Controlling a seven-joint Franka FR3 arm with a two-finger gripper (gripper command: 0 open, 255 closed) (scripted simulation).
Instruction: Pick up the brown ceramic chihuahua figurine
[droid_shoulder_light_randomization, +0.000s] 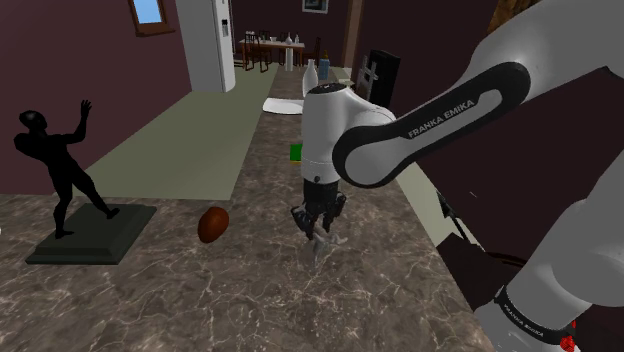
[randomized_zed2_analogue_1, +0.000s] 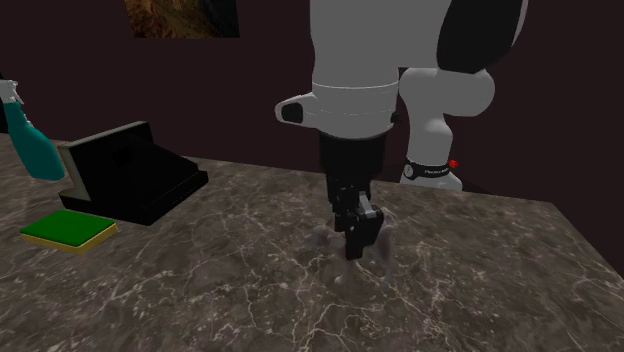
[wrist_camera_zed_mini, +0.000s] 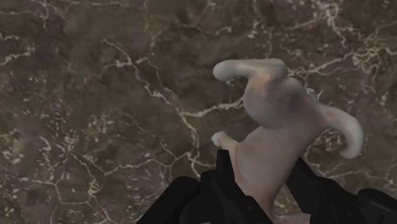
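Observation:
The chihuahua figurine (wrist_camera_zed_mini: 280, 114) is drawn pale greyish pink, with two long ears spread out from its head. My gripper (wrist_camera_zed_mini: 264, 175) is shut on its body, one black finger (wrist_camera_zed_mini: 226, 168) pressing each side. In the shoulder view the gripper (droid_shoulder_light_randomization: 318, 226) points straight down at the dark marble counter (droid_shoulder_light_randomization: 200, 300), and the figurine (droid_shoulder_light_randomization: 320, 248) shows just under it. The second exterior view has the gripper (randomized_zed2_analogue_1: 355, 232) low over the counter with the figurine (randomized_zed2_analogue_1: 328, 236) a pale shape around the fingertips. Whether it touches the surface I cannot tell.
A black statue of a person (droid_shoulder_light_randomization: 62, 180) on a dark base stands at the shoulder view's left, with a brown oval object (droid_shoulder_light_randomization: 212, 224) beside it. A black box (randomized_zed2_analogue_1: 135, 172), a green pad (randomized_zed2_analogue_1: 68, 230) and a teal bottle (randomized_zed2_analogue_1: 35, 148) sit at the second exterior view's left.

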